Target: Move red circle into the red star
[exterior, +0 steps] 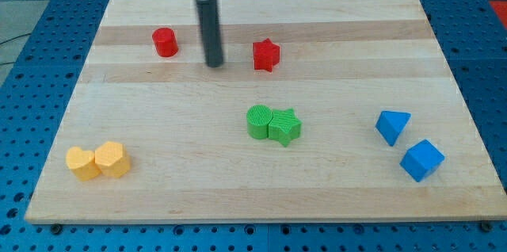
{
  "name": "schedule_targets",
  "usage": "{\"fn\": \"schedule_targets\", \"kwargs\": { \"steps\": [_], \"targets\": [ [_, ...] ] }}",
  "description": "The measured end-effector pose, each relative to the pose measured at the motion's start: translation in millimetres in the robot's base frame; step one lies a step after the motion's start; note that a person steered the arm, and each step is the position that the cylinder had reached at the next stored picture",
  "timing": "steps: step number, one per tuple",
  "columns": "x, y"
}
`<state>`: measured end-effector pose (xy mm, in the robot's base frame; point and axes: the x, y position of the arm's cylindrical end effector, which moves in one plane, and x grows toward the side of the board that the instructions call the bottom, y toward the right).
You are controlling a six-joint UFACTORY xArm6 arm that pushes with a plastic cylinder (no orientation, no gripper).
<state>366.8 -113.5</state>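
The red circle (165, 42) sits on the wooden board near the view's top left. The red star (266, 55) sits to its right, near the top middle. They are well apart. My tip (214, 65) is moving fast, low over the board between them, a little lower than both, roughly midway and touching neither.
A green circle (258, 121) and a green star (284, 126) touch each other at the board's middle. Two yellow blocks (82, 162) (112, 159) touch at the bottom left. A blue triangle (392, 126) and a blue cube (421, 160) sit at the right. The board (333, 189) lies on a blue pegboard table.
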Motion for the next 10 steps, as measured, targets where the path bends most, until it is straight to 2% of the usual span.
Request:
{"fn": "schedule_targets", "kwargs": {
  "steps": [1, 2, 3, 5, 6, 7, 10],
  "targets": [
    [-2, -90],
    [-41, -132],
    [-52, -87],
    [8, 44],
    [1, 34],
    [-30, 0],
    [-73, -11]
  ]
}}
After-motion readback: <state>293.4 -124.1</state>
